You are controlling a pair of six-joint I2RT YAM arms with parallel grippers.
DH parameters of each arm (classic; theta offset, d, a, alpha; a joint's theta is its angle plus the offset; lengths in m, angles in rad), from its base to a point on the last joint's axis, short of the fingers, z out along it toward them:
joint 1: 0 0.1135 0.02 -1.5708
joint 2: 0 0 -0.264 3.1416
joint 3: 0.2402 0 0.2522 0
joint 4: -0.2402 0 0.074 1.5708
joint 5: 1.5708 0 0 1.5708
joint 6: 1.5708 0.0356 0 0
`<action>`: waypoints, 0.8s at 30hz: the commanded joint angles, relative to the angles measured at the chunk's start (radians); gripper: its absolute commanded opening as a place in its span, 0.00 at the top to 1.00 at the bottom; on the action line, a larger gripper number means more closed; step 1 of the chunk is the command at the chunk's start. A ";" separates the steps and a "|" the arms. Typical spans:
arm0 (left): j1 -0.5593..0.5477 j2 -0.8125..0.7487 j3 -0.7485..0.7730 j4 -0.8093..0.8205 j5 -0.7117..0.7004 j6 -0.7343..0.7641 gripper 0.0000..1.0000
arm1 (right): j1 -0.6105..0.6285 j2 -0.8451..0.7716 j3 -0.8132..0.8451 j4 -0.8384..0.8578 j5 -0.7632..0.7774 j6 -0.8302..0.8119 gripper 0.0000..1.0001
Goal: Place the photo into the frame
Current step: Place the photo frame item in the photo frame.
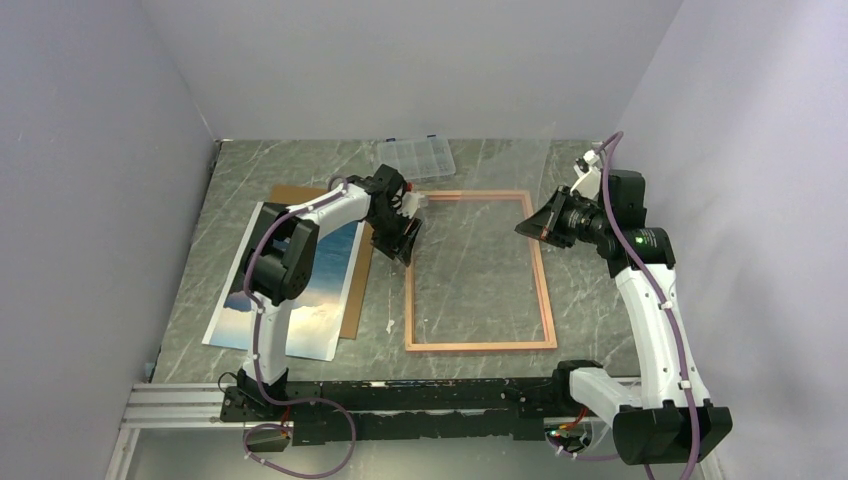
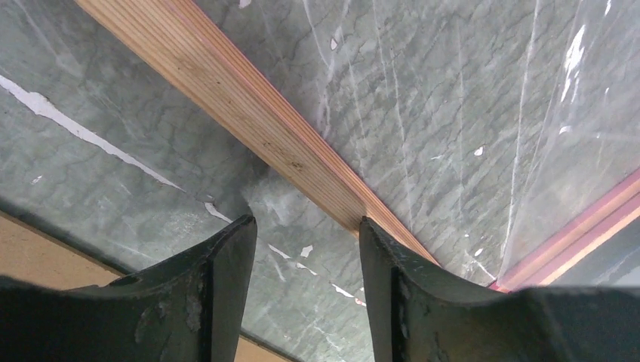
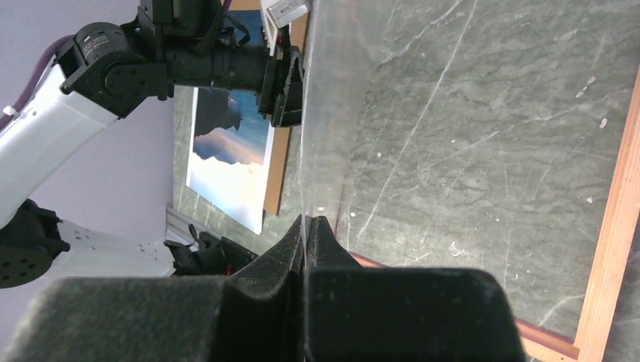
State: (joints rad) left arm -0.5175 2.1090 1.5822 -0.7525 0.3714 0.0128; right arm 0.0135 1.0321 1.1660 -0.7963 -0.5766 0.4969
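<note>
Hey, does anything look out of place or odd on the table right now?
Yes. The clear pane is not lying flat in the frame: the right pincer pinches its edge and holds it tilted up over the opening. The photo lies off to the left, partly on a brown board.

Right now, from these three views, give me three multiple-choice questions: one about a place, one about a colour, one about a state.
1. Where is the photo, relative to the frame?
A) inside it
B) on the brown board to its left
C) on the clear box

2. What colour is the frame's border?
A) blue
B) black
C) pinkish tan

3. How are the right fingers?
A) shut on a thin clear sheet
B) wide open
C) shut on the photo

Key: 1 B, the print lies on the board outside the border. 2 C, plain from above. 3 A, the right wrist view shows them pinching the sheet's edge.
</note>
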 commanded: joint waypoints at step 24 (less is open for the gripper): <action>-0.007 0.080 0.063 0.031 -0.098 -0.056 0.39 | -0.004 -0.006 -0.018 0.037 -0.023 -0.024 1.00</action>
State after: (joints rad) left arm -0.5190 2.1490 1.6356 -0.7227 0.3710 -0.0437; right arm 0.0135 1.0359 1.1488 -0.8040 -0.5838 0.4786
